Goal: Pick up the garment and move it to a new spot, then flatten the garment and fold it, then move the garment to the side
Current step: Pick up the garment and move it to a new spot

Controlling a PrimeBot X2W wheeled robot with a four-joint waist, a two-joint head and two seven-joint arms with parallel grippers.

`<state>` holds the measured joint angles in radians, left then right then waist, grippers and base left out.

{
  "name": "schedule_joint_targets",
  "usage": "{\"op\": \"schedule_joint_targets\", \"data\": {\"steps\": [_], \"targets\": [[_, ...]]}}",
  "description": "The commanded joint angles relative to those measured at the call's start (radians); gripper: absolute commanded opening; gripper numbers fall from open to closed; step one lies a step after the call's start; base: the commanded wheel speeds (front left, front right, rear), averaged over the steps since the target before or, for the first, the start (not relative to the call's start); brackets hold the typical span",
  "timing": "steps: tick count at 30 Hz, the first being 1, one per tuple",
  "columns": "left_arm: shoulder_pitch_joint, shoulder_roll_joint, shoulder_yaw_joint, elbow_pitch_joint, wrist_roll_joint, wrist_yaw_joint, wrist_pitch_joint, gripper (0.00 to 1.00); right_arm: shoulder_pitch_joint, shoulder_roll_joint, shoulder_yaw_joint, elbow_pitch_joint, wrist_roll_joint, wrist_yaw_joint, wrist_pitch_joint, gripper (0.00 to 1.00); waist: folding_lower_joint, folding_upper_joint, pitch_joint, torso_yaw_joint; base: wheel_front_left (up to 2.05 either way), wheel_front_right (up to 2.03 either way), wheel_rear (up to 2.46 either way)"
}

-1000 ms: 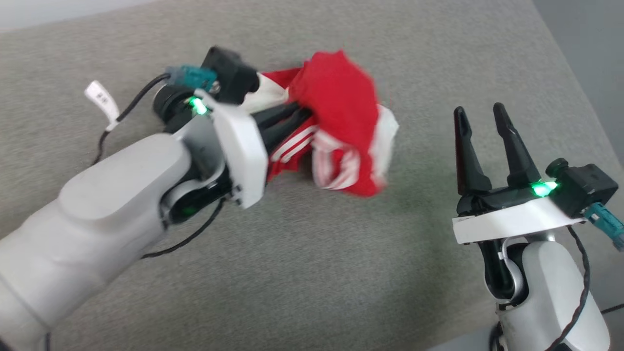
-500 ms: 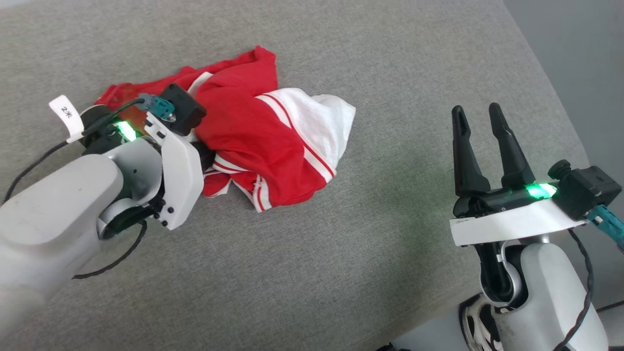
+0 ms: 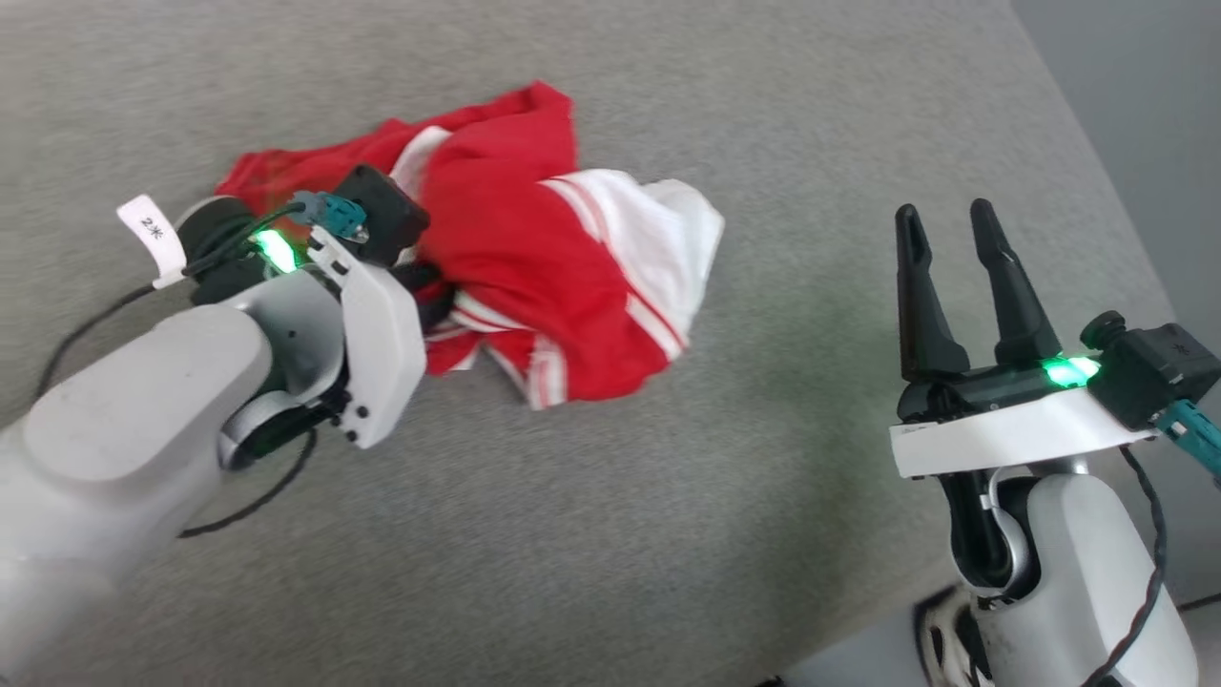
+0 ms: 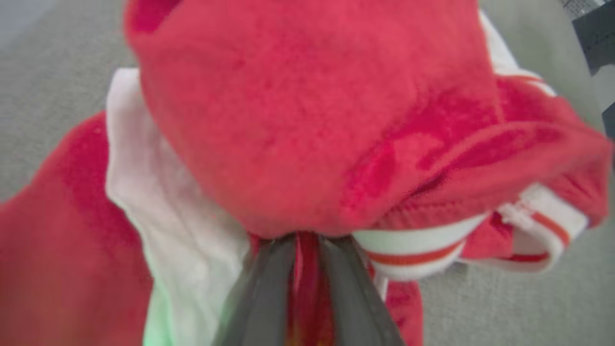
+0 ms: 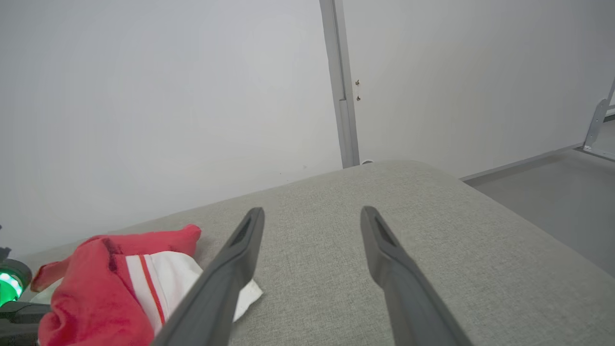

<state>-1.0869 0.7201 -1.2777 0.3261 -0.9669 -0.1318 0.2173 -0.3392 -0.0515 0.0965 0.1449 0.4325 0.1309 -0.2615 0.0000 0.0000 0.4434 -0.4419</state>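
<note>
The garment point(image 3: 534, 286), a bright red shirt with white sleeve ends and striped trim, lies in a crumpled heap on the grey cushioned surface point(image 3: 620, 525). My left gripper point(image 3: 437, 291) reaches into the heap's left side, its fingers buried in the cloth. The left wrist view shows the two dark fingers point(image 4: 269, 288) close together with a strip of red cloth between them and the garment point(image 4: 307, 120) draped over their tips. My right gripper point(image 3: 946, 215) hovers open and empty to the right, well away from the shirt. In the right wrist view the garment point(image 5: 96, 288) lies to the left of its spread fingers point(image 5: 230, 274).
The cushion's right edge point(image 3: 1078, 143) drops off to a grey floor point(image 3: 1145, 76). A white wall point(image 5: 168, 96) with a vertical grey strip point(image 5: 341, 86) stands behind the cushion. Bare grey fabric stretches in front of and to the right of the shirt.
A second ago my left gripper held the bunched shirt up; it has come down to the left and the shirt now rests crumpled on the cushion. The right arm stayed put.
</note>
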Motion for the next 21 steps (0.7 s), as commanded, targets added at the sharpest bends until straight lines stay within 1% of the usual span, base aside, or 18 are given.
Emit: {"op": "schedule_joint_targets", "data": {"steps": [1,6,8,12,14,16,17,18,19,21], "targets": [[-0.006,-0.012,-0.006,0.002,-0.035,0.003,-0.042,1.00,-0.002,0.000,-0.007,0.007,-0.022,0.000,-0.005,1.00,0.0000,0.0000,-0.035,0.052,0.00,0.00,0.00],[-0.009,-0.033,0.000,-0.001,-0.133,0.003,-0.202,1.00,0.005,0.000,-0.039,0.025,-0.096,0.000,-0.005,1.00,0.0000,0.0000,-0.087,0.156,0.00,0.00,0.00],[0.014,-0.043,0.014,0.013,-0.184,0.003,-0.282,1.00,0.010,-0.001,-0.059,0.034,-0.129,0.000,-0.005,1.00,0.0000,0.0000,-0.109,0.202,0.00,0.00,0.00],[0.085,-0.043,0.048,0.075,-0.271,0.003,-0.429,1.00,0.024,-0.001,-0.090,0.055,-0.191,0.000,-0.005,1.00,0.0000,0.0000,-0.154,0.282,0.00,0.00,0.00],[0.135,-0.048,0.076,0.109,-0.309,0.003,-0.466,1.00,0.031,-0.001,-0.103,0.067,-0.217,0.000,-0.005,1.00,0.0000,0.0000,-0.178,0.320,0.00,0.00,0.00],[0.193,-0.053,0.110,0.145,-0.321,0.003,-0.480,1.00,0.047,0.000,-0.119,0.081,-0.242,0.000,-0.005,1.00,0.0000,0.0000,-0.200,0.357,0.00,0.00,0.00],[0.193,-0.053,0.110,0.145,-0.321,0.003,-0.480,1.00,0.047,0.000,-0.119,0.081,-0.242,0.000,-0.005,1.00,0.0000,0.0000,-0.200,0.357,0.00,0.00,0.00],[0.220,-0.054,0.136,0.165,-0.315,0.003,-0.482,1.00,0.054,-0.001,-0.124,0.088,-0.254,0.000,-0.005,1.00,0.0000,0.0000,-0.209,0.373,0.00,0.00,0.00],[0.239,-0.057,0.167,0.184,-0.279,0.003,-0.483,1.00,0.059,-0.001,-0.135,0.094,-0.264,0.000,-0.005,1.00,0.0000,0.0000,-0.219,0.392,0.00,0.00,0.00],[0.319,-0.090,0.259,0.208,-0.263,0.003,-0.484,1.00,0.077,0.000,-0.155,0.107,-0.287,0.000,-0.005,1.00,0.0000,0.0000,-0.243,0.426,0.00,0.00,0.00]]}}
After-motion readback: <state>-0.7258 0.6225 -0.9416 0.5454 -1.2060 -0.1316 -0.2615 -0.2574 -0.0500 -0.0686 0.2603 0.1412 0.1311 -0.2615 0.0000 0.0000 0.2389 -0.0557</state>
